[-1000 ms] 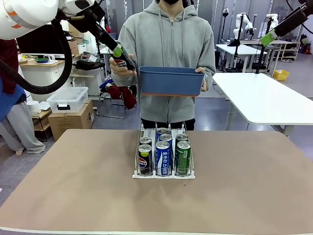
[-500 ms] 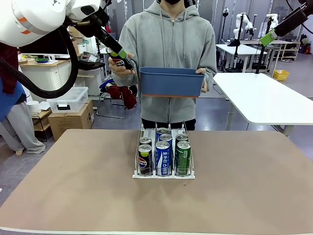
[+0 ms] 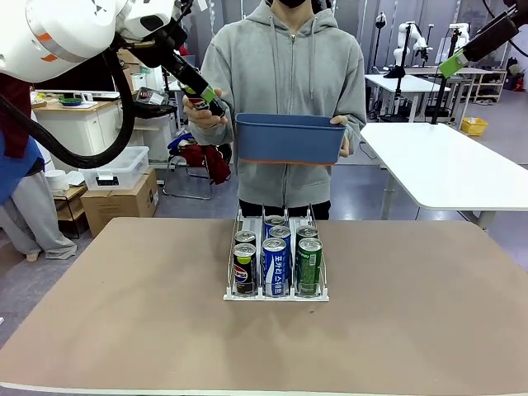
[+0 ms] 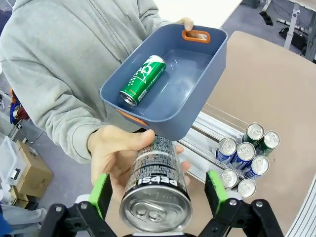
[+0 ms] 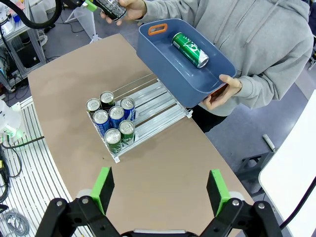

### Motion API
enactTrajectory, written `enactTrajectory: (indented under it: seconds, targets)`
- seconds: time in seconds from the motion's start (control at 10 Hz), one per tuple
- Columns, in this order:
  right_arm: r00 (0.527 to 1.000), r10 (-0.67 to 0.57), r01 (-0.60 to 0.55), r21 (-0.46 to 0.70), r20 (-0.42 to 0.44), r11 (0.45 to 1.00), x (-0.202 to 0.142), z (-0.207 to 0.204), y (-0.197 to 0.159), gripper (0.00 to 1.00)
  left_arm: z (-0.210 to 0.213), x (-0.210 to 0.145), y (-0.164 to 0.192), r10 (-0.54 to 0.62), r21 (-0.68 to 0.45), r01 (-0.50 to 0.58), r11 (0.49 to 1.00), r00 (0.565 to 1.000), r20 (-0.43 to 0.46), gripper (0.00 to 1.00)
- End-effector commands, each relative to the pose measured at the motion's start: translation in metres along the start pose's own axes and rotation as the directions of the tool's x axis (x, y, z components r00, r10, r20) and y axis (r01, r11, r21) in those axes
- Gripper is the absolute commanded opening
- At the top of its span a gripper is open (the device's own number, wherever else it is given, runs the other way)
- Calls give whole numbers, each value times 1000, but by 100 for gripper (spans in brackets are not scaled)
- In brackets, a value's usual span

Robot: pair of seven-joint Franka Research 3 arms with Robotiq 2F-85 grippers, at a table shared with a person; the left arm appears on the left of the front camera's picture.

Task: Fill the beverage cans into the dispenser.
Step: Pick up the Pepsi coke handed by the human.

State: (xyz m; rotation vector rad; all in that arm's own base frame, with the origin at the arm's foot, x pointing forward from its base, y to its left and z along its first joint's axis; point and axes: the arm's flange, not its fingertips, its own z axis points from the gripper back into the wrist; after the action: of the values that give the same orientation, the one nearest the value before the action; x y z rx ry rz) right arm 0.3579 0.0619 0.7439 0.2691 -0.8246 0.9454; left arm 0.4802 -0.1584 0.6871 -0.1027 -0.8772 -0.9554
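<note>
Change: left arm's white bulk has swung a little farther into the front view, and the left hand (image 3: 200, 89) has shifted slightly at the person's palm (image 4: 116, 153); blue bin (image 3: 289, 139), dispenser (image 3: 276, 296) and right hand (image 5: 160, 190) lie as before.
Counter (image 3: 124, 322): brown top, far below both hands.
Person (image 3: 285, 74): grey hooded top, standing at the far side of the counter, facing the hands.
Blue bin: held by the person at chest height, just beside the left hand; orange handles.
Dispenser: white wire rack on the counter, well below the left hand, ahead of and below the right hand.
Left hand: fingers spread, one green pad on either side of the black can, a small gap at each side; not pinching.
Right hand: fingers spread, nothing between them, high over the counter.
Person's palm: cups the black can from beneath, just beyond the left hand's fingertips.
Black Pepsi can (image 4: 157, 180): between the left hand's fingers, silver top towards the wrist.
Green can (image 4: 143, 80): on its side in the bin, beyond the left hand.
Racked cans (image 3: 275, 266): black, blue and green, upright in the dispenser's lanes, packed against the front lip.
</note>
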Motion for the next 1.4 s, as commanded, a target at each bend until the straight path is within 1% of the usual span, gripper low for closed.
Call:
enactTrajectory:
  seconds: [0.0, 0.1, 0.2, 0.4, 0.5, 0.6, 0.7, 0.9, 1.0, 1.1, 1.2, 1.3]
  targets:
    - [1000, 3, -3, -4, -6, 1000, -1, 0, -1, 100, -1, -2, 8, -8, -5, 8, 1000, 1000, 15, 100]
    - [1000, 3, -3, -4, -6, 1000, -1, 0, -1, 100, 1, -2, 6, 3, -19, -3, 1000, 1000, 15, 100]
    - [1000, 3, -3, -4, -6, 1000, -1, 0, -1, 100, 0, -1, 1, 1, 0, -1, 1000, 1000, -1, 100]
    - [1000, 3, -3, -4, -6, 1000, -1, 0, -1, 100, -1, 0, 0, 2, 0, -2, 1000, 1000, -2, 100]
    - [1000, 3, -3, -4, -6, 1000, -1, 0, -1, 100, -2, -1, -1, -11, 55, 13, 998, 999, -34, 56]
    - [1000, 3, -3, -4, -6, 1000, -1, 0, -1, 100, 0, -3, -3, 4, 70, 0, 998, 998, -55, 40]
    - [1000, 3, -3, -4, -6, 1000, -1, 0, -1, 100, 0, -4, -1, 14, 74, -10, 997, 998, -58, 0]
    - [1000, 3, -3, -4, -6, 1000, -1, 0, -1, 100, 1, -5, -1, 26, 83, -21, 996, 998, -55, 0]
    - [1000, 3, -3, -4, -6, 1000, -1, 0, -1, 100, 2, -4, 0, 29, 83, -25, 996, 998, -55, 13]
    - [1000, 3, -3, -4, -6, 1000, -1, 0, -1, 100, 2, -4, 0, 40, 74, -36, 997, 998, -53, 3]
    - [1000, 3, -3, -4, -6, 1000, -1, 0, -1, 100, 2, -4, 1, 44, 71, -41, 997, 998, -53, 0]
    - [1000, 3, -3, -4, -6, 1000, -1, 0, -1, 100, 4, -5, 3, 46, 72, -41, 997, 997, -58, 0]
